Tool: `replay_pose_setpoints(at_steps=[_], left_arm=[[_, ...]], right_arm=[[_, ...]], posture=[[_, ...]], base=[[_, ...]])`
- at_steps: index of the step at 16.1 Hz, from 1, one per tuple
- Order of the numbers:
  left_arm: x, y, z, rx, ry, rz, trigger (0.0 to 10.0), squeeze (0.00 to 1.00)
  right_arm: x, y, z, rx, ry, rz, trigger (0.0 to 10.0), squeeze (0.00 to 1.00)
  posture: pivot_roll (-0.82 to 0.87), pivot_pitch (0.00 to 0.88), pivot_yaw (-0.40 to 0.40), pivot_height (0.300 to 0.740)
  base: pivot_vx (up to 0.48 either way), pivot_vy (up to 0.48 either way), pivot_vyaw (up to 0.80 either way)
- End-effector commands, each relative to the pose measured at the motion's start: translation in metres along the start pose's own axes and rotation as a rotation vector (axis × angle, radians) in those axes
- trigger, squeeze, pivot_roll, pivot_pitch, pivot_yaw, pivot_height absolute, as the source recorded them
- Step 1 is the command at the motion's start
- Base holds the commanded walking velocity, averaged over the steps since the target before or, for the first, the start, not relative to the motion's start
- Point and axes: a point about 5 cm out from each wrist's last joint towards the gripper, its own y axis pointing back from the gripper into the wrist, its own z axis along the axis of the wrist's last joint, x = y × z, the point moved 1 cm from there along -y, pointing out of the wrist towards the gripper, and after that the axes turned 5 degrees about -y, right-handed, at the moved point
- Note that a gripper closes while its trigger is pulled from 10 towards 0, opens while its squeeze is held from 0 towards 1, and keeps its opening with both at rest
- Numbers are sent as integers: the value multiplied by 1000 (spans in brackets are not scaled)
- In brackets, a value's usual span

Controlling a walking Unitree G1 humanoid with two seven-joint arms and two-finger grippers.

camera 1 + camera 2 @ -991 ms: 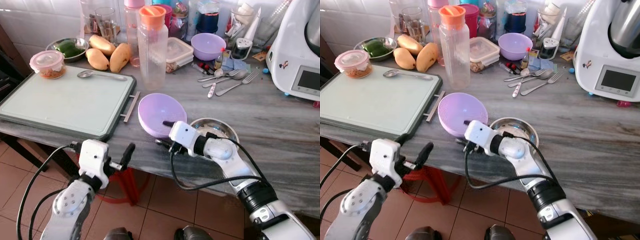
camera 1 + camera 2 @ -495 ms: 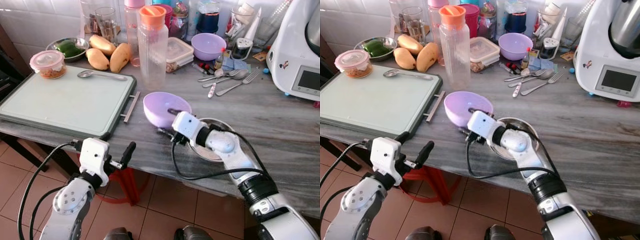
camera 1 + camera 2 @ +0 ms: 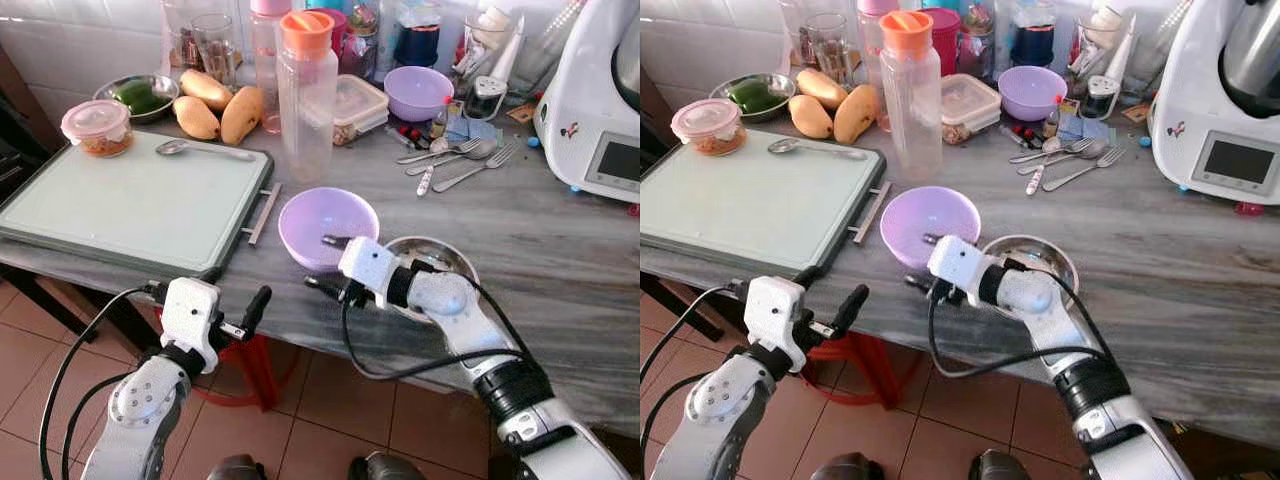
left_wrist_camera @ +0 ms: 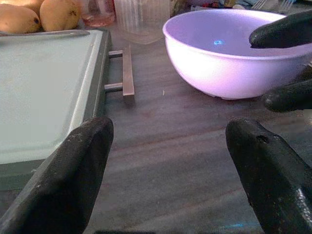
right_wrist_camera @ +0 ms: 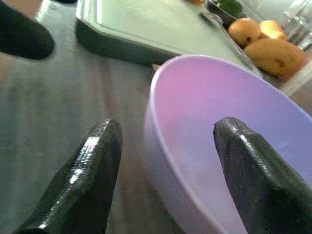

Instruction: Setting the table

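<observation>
Right claw straddles the near rim of the purple bowl, one finger inside, one outside, spread and not pinching. That bowl sits upright on the table, between the tray and a steel bowl. Left claw hangs wide above the table edge.

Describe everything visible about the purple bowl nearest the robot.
The purple bowl is round, smooth, plastic-looking and empty. It sits upright on the grey counter, between the tray and a steel bowl. The right gripper straddles its near rim, one finger inside and one outside, apparently not clamped.
</observation>
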Motion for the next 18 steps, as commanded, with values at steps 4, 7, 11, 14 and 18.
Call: replay_pose_setpoints(at_steps=[4, 7, 11, 14, 18], left_arm=[[-1, -2, -1, 11, -17, -20, 10000, 0], [-1, -3, -2, 11, -16, -22, 10000, 0], [-1, -5, 0, -1, -12, -13, 10000, 0], [-1, -7, 1, -10, -10, -12, 10000, 0], [0, -8, 1, -13, -8, -11, 10000, 0]], right_arm=[[1, 3, 11, -52, -53, 44, 10000, 1000], [-3, 3, 13, -58, -5, -4, 10000, 1000], [-25, 10, 31, -148, 91, -276, 10000, 0], [-42, 28, 42, -211, 111, -524, 10000, 0], [-51, 48, 42, -207, 149, -738, 10000, 0]], posture=[[78, 6, 0, 740], [76, 4, 1, 740], [73, 0, 1, 740], [67, 0, 4, 740], [57, 0, 9, 740]], base=[[0, 0, 0], [0, 0, 0], [0, 0, 0], [0, 0, 0], [0, 0, 0]])
